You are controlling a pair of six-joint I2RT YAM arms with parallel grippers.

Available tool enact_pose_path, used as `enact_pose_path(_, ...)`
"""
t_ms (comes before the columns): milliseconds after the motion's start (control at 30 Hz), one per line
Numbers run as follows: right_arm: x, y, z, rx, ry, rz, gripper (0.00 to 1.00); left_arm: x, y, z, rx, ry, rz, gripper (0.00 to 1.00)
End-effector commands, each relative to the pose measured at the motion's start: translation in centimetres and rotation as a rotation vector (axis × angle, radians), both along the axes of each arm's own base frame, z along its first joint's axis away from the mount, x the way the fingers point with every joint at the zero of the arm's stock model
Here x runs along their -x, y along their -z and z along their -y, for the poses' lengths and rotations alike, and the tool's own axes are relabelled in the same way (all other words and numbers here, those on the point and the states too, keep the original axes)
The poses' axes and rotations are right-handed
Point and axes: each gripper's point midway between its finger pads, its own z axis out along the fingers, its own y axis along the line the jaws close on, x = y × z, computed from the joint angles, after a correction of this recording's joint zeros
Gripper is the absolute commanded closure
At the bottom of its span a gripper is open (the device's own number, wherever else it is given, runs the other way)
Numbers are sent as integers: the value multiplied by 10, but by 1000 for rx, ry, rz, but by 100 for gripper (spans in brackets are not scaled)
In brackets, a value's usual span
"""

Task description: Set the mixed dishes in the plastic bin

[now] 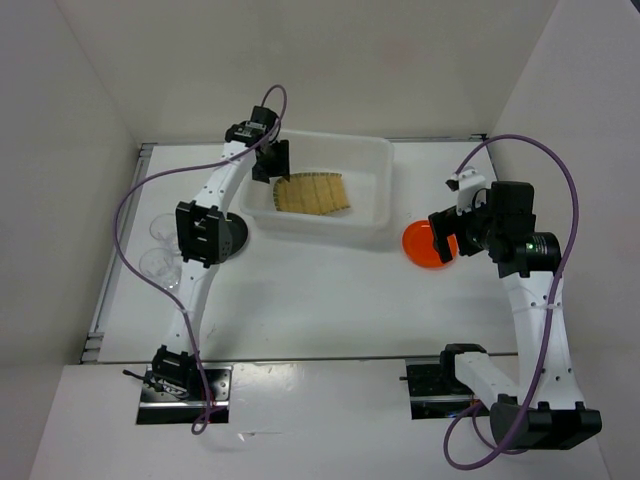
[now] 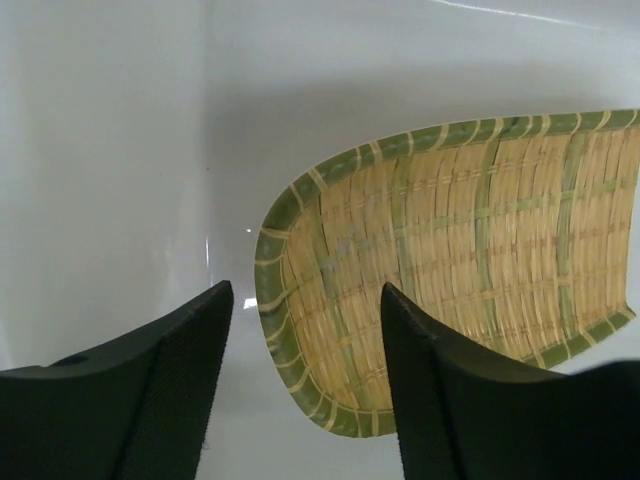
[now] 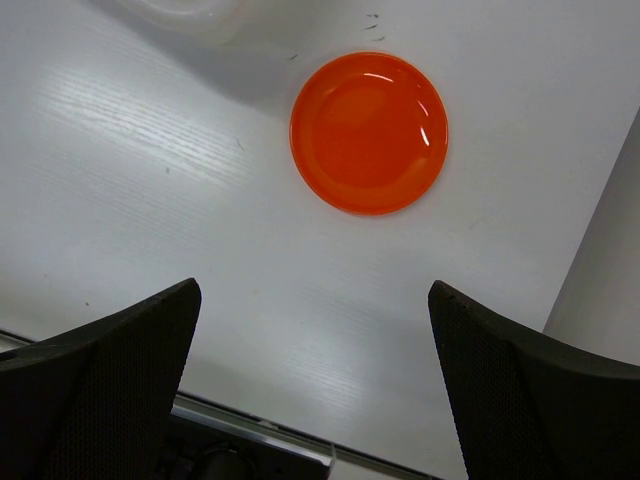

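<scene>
The tan bamboo tray lies inside the plastic bin, rounded end toward the left. My left gripper hangs over the bin's left end. In the left wrist view its jaws stand open above the tray's rounded end, gripping nothing. The orange plate sits on the table just right of the bin. My right gripper hovers over it, wide open, with the plate ahead of the fingers. A black plate shows partly under the left arm. Two clear cups stand at the left.
The bin's white floor fills the left wrist view around the tray. A corner of the bin appears at the top of the right wrist view. White walls enclose the table on three sides.
</scene>
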Motion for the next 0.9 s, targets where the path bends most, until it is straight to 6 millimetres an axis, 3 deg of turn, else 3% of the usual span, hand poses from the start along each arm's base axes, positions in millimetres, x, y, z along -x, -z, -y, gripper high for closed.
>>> enact_pose_path(0,0,-7,-1,-1,4,37,1,-4,-14,-7,-61,-70,32,31)
enact_pose_path(133,-2,-8,-1,-1,4,46,1,-9,-51,3,-53,-91,122,26)
enact_pose_path(200,-1,-10,-1,-1,4,55,1,-9,-56,13,-4,-59,126,26)
enact_pose_path(333,1,-12,-4,-1,-5,64,1,4,-8,10,-31,-82,-8,29)
enact_pose_path(433,1,-12,-4,-1,-5,64,1,10,10,20,-42,-71,-50,29)
enact_pose_path(567,1,-12,-6,-1,-15,64,1,16,21,25,-37,-90,-84,29)
enact_pose_path(700,3,-14,-6,-1,-15,73,1,20,35,17,-67,-168,-122,29)
enact_pose_path(733,3,-14,-6,-1,-15,74,1,16,25,19,-48,-179,-93,29)
enact_pose_path(867,3,-14,-6,-1,-15,74,1,15,31,20,-29,-214,-98,29)
